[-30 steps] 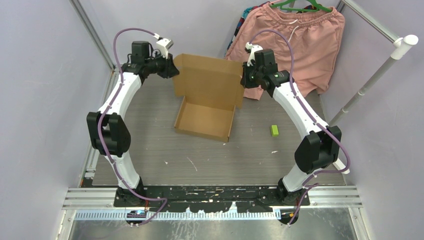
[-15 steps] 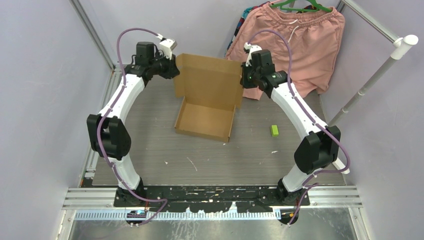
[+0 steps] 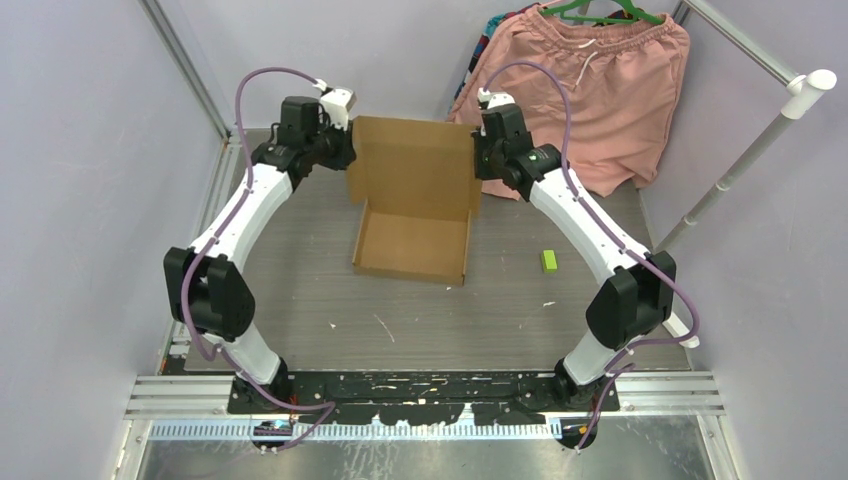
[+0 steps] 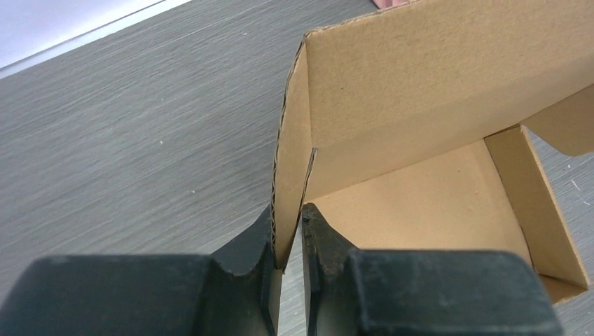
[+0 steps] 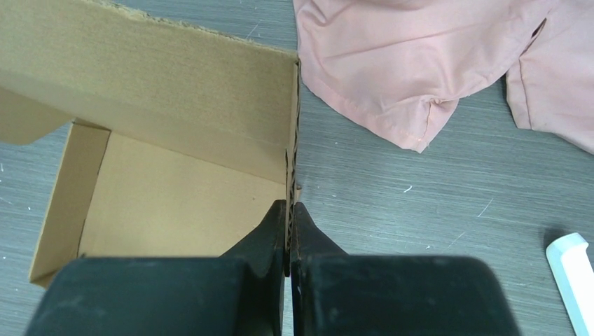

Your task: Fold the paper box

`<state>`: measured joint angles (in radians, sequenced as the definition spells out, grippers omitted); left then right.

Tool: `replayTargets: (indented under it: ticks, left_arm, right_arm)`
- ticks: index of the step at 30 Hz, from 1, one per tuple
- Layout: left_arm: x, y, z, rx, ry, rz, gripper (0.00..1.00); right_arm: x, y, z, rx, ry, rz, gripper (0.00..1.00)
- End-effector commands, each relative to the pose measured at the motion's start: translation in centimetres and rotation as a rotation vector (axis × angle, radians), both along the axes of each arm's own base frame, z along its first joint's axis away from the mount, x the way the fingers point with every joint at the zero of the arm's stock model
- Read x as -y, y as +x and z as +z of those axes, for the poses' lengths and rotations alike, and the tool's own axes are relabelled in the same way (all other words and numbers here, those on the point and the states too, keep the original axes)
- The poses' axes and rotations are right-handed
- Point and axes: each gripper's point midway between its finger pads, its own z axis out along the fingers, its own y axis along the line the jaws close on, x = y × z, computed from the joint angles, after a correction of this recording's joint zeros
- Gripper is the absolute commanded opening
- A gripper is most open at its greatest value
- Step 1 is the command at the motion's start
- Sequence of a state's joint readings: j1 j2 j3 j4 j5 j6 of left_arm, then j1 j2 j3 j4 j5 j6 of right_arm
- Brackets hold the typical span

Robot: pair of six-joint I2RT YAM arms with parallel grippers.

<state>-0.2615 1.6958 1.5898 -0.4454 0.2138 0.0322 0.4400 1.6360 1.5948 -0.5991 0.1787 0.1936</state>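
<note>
One paper box (image 3: 415,200), one pair of pink shorts (image 3: 600,90), one small green block (image 3: 548,261), and two arms are working this table (image 3: 300,290). The box is sitting at the far middle, its shallow tray lying flat and its big back panel standing upright. The left gripper (image 4: 287,241) is pinching the left side flap of that panel, fingers nearly together with only the cardboard's thickness between them. The right gripper (image 5: 288,224) is doing the same on the right side flap, fingers squeezed tight on its edge. Both arms are reaching forward with elbows bowing outward and wrists turning in toward the box, one on each side. The shorts are hanging just behind the right arm
</note>
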Motion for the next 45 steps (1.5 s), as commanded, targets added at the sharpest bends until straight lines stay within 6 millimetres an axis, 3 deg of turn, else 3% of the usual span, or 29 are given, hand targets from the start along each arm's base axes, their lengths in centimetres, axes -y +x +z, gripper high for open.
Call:
replayTargets:
  ticks: [1,6,15,31,45]
  left_arm:
    - [0.0,-1.0,3.6,0.062,-0.048,0.064,0.16]
    - [1.0,-2.0,3.7,0.041,-0.052,0.093,0.16]
    - [2.5,-3.8,1.6,0.006,-0.01,0.177,0.14]
    - [3.8,-5.3,2.8,0.006,-0.082,0.276,0.13]
    - [4.4,-6.4,2.2,0.012,-0.098,0.366,0.13]
  right_arm:
    - [-0.2,1.0,3.6,0.098,0.052,-0.075,0.01]
    - [-0.7,0.8,3.9,0.104,0.066,-0.1,0.01]
    - [-1.1,0.4,3.5,0.131,0.047,-0.15,0.01]
    - [-1.8,-0.3,3.3,0.165,0.105,-0.215,0.01]
    - [-2.5,-1.4,3.4,0.182,0.155,-0.253,0.01]
